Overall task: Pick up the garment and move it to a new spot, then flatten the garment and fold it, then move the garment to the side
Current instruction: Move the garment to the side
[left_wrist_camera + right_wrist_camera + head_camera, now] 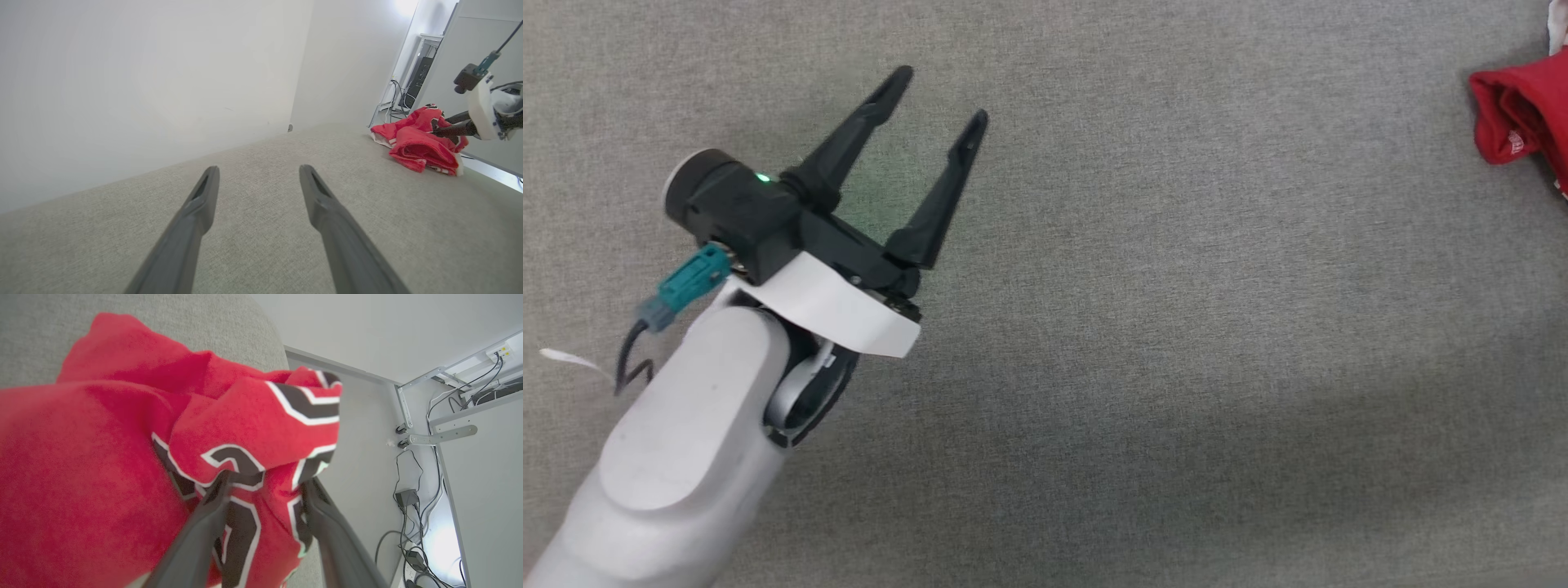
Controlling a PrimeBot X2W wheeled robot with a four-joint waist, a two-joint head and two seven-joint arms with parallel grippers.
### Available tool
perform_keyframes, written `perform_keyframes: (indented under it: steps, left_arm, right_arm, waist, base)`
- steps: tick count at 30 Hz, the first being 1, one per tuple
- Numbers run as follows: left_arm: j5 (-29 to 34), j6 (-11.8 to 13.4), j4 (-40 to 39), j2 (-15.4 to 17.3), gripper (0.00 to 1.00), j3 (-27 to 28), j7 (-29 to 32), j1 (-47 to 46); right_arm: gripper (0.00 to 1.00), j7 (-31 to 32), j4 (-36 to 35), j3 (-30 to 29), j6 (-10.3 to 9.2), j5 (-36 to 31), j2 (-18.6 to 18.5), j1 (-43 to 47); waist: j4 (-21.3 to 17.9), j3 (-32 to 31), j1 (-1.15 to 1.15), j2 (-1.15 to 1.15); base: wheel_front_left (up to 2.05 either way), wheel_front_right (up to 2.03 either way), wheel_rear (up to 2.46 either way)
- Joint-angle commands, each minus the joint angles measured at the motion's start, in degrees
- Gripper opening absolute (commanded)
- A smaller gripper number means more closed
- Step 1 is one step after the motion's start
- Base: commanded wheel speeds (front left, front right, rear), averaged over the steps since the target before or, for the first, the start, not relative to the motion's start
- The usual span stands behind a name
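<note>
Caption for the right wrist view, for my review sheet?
Right gripper, fingers parted, straddling a bunched fold of the red garment with black, white-outlined numerals, on the grey surface.

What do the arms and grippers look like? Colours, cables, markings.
Left gripper: two long black tapered fingers, black body with a green light, white bracket, teal connector on a dark cable, pale grey forearm. Right gripper: same dark fingers, white bracket, teal connector.

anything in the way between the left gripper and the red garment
Nothing visible. Bare grey surface runs from the left gripper to the garment. The right gripper is at the garment itself, fingers spread with cloth between them.
</note>
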Motion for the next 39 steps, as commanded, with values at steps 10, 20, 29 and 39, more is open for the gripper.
perform_keyframes:
  steps: [10,20,29,39]
  left_arm:
    - [0.64,-0.21,-0.11,0.89,1.00,4.06,-0.29,4.51]
    - [-1.58,-0.20,0.93,0.65,1.00,8.99,-0.30,10.14]
    - [0.47,-0.19,0.27,-1.36,1.00,16.66,-0.29,17.53]
    - [4.23,0.21,-1.91,-3.95,1.00,27.50,-0.29,28.88]
  right_arm:
    - [1.00,-4.36,2.65,0.20,-0.04,-0.30,1.84,-3.41]
    - [1.00,-10.00,-0.08,2.94,-0.04,6.81,6.41,-0.56]
    - [1.00,-15.62,-5.60,4.60,-0.04,13.10,10.85,7.25]
    - [1.00,-22.66,-13.35,6.27,-0.04,16.73,14.17,19.02]
  waist:
    - [-0.80,-3.06,0.00,0.00]
    - [-0.65,-9.25,0.00,0.00]
    - [0.66,-15.51,0.00,0.00]
    - [2.53,-21.46,0.00,0.00]
  base:
    - [0.00,0.00,0.00]
    - [0.00,0.00,0.00]
    - [0.00,0.00,0.00]
    - [0.00,0.00,0.00]
